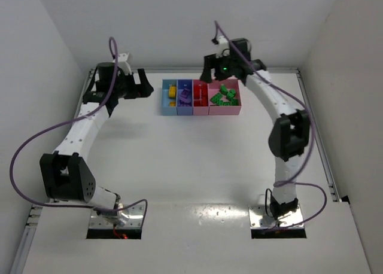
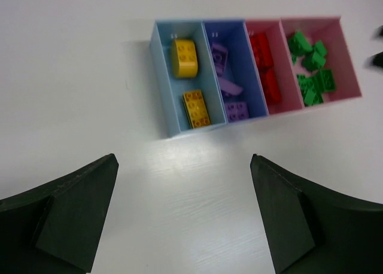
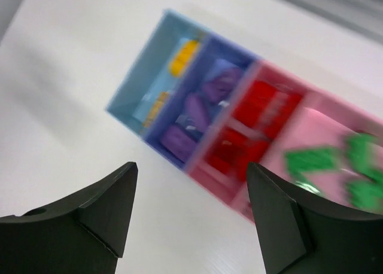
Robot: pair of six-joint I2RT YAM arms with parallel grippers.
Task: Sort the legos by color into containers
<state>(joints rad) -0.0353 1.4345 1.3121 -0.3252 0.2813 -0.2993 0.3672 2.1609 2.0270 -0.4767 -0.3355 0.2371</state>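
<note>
The four joined containers stand at the back middle of the table. The light blue bin holds two yellow legos. The periwinkle bin holds purple legos. The narrow pink bin holds red legos. The wide pink bin holds several green legos. My left gripper is open and empty, left of the row. My right gripper is open and empty, raised behind the row. No loose legos show on the table.
The white table has walls at the left, right and back. The row of bins shows blurred in the right wrist view. Both arm bases sit at the near edge.
</note>
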